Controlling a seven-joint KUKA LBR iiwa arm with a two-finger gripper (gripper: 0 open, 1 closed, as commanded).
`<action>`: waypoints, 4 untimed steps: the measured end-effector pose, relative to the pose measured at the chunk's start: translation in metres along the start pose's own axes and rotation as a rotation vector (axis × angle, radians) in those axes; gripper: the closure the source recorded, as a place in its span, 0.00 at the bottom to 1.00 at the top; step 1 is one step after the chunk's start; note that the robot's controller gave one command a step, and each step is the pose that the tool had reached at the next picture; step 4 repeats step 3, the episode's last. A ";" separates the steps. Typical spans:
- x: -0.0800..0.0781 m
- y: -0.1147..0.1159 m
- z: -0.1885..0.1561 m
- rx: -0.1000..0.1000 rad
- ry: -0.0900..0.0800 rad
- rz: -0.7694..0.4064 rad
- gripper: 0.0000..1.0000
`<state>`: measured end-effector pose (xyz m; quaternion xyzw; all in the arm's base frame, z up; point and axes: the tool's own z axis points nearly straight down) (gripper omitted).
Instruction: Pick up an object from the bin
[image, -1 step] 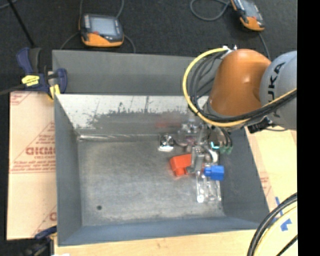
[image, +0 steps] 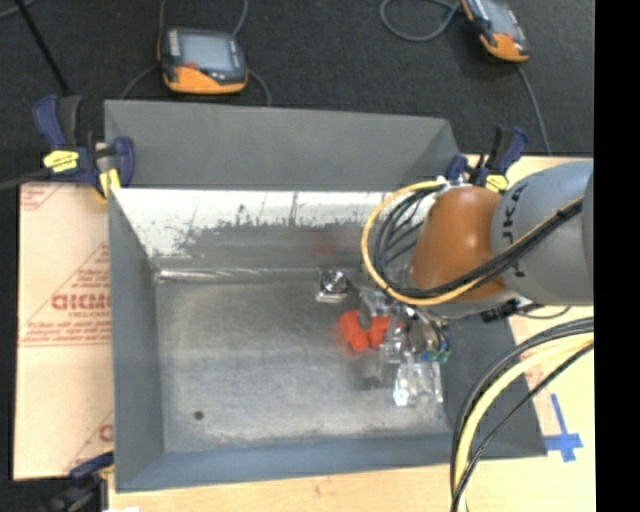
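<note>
hovering at the right of the grey metal bin (image: 135, 330), the gripper (image: 393, 345) is just beside a small red blocky plastic piece (image: 352, 331); whether it is open or closed cannot be told. the piece looks light, stiff and smooth, and is probably best pinched across its narrow middle.

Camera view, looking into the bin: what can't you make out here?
Red thing, mid-bin: its right side is hidden by the gripper; shape and whether it's held, unclear.
Small shiny metal piece behind it: too small to name.
Pale clear shape toward the front wall: bin thing or robot part, can't tell.
Bin floor on the right: covered by the arm.
</note>
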<state>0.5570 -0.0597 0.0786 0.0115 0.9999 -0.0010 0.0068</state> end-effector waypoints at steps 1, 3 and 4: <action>-0.070 -0.024 0.008 -0.002 0.006 -0.358 0.00; -0.084 -0.020 -0.169 0.001 -0.001 -0.336 1.00; -0.084 -0.020 -0.169 0.001 -0.001 -0.336 1.00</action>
